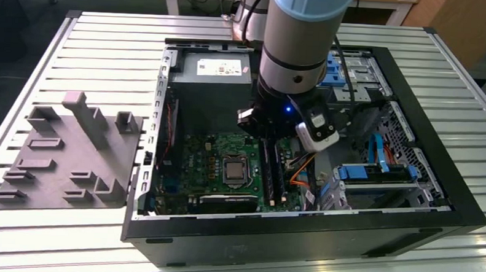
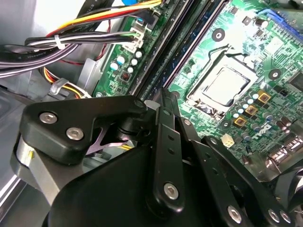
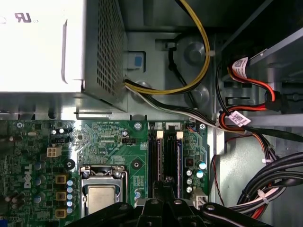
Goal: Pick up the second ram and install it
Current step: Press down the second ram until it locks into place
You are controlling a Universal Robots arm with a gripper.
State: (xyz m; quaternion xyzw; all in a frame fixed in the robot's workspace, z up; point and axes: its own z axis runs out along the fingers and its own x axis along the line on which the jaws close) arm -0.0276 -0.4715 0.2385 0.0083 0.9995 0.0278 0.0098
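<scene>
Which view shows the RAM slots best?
The first wrist view: the RAM slots run lengthwise there, their clips visible, beside the CPU. The exterior view shows them small, partly behind the arm. The second wrist view shows them slanted, with the end effector covering one end.

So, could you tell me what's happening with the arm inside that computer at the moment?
The robot arm is reaching down into the open computer case, with its gripper right over the memory slots on the green motherboard, beside the processor socket. In the first wrist view the gripper's tip sits directly over those slots. The grey parts holder lies on the table at the exterior view's left.
</scene>
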